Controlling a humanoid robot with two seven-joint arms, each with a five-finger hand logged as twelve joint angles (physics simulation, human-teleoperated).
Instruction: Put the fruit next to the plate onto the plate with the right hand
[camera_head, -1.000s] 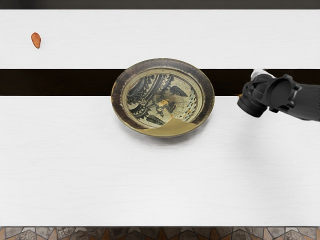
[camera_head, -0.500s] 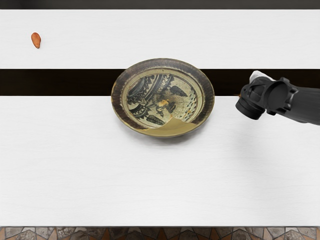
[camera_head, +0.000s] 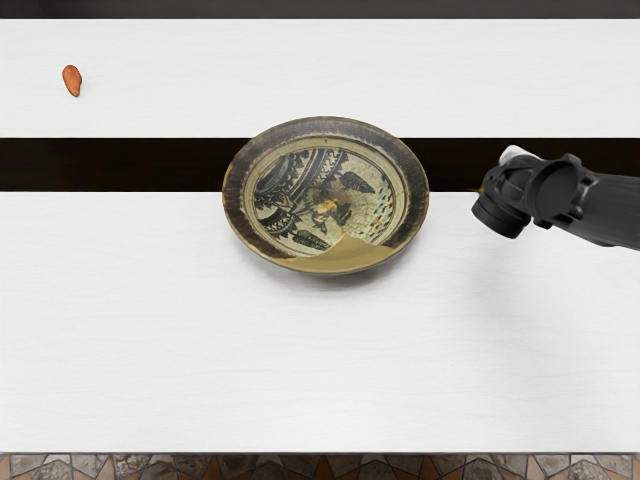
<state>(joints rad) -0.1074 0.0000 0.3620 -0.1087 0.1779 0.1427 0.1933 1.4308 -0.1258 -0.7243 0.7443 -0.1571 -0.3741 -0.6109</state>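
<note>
A round brown plate (camera_head: 238, 205) with a dark painted pattern lies across the dark gap between two white table surfaces. A small orange fruit (camera_head: 72, 80) sits far off at the back left of the table. My right arm comes in from the right edge, and its black wrist (camera_head: 503, 208) hovers just right of the plate. Only a white sliver of the right hand (camera_head: 512, 156) shows behind the wrist, over the dark gap. No fruit is visible right beside the plate; whatever lies under the hand is hidden.
A dark gap (camera_head: 110, 165) runs between the far white surface (camera_head: 320, 75) and the near one (camera_head: 300, 350). A patterned floor (camera_head: 320, 467) shows below the table's front edge.
The right wrist has shifted slightly left toward the plate, and the white part of the hand has sunk further behind the wrist. Plate and orange fruit have not moved.
</note>
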